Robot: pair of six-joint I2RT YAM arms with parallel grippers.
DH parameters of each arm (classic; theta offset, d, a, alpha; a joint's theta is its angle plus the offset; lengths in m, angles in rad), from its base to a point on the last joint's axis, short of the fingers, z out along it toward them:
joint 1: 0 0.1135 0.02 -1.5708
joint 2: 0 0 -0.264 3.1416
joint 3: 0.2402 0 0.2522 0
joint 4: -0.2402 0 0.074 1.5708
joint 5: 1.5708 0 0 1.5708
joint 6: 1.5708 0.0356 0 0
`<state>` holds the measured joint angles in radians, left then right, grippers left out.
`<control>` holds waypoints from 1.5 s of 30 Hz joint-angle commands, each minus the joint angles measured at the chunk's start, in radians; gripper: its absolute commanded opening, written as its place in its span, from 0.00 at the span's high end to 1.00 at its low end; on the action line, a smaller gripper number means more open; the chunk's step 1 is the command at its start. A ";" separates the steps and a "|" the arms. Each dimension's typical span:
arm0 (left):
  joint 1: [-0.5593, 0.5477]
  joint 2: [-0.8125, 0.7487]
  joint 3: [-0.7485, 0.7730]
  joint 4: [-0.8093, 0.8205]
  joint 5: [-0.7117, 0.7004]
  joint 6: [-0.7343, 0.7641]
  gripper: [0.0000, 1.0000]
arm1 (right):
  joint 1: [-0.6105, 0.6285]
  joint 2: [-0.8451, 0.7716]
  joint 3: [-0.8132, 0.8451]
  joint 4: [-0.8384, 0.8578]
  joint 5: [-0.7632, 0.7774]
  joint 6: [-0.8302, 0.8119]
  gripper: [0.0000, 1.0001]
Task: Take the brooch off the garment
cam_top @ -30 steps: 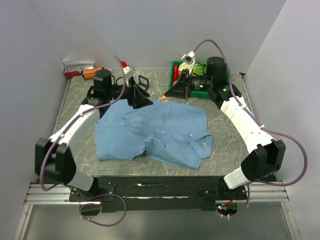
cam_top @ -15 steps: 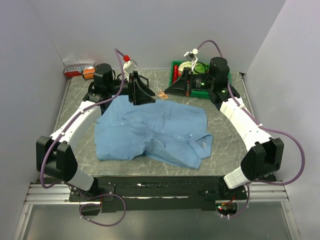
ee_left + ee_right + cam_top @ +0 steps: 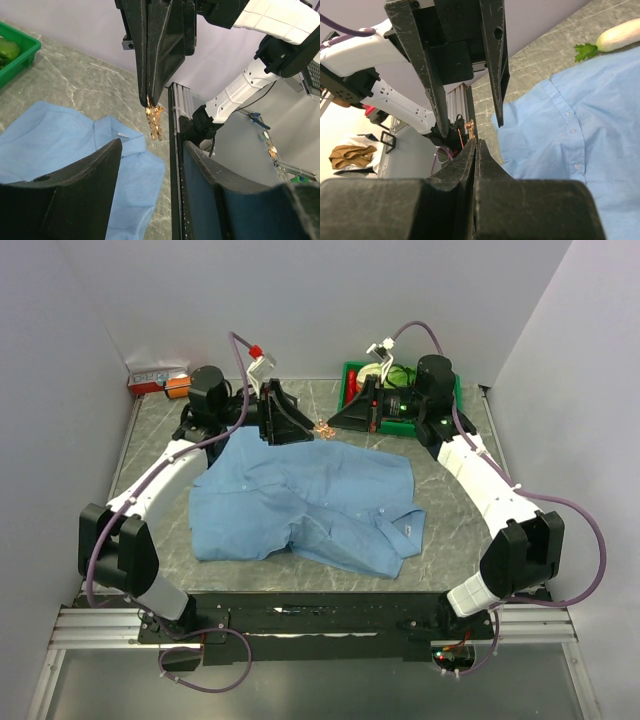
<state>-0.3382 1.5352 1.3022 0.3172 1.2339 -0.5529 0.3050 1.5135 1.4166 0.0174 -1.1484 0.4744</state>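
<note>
One brooch (image 3: 322, 428), coppery-pink: dangles from the clenched tips of the right tool (image 3: 335, 424), near the far edge of the bench (image 3: 440, 540), apart from the light blue garment (image 3: 310, 505) spread mid-bench. Left tool (image 3: 298, 430): released, fingers spread, facing the brooch.

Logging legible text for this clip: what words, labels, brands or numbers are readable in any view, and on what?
No text can be read in any view.
Print on the red and white box at the far left: too small and blurred to read.
The white neck label on the garment: too small to read, in the left wrist view too.
</note>
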 commanded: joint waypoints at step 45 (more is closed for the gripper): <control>-0.013 0.146 0.098 0.194 0.061 -0.124 0.99 | 0.003 0.037 0.056 -0.063 -0.051 -0.183 0.63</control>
<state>-0.3569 1.6886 1.3659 0.4477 1.2854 -0.6746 0.3050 1.5562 1.4075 0.0200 -1.1511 0.4099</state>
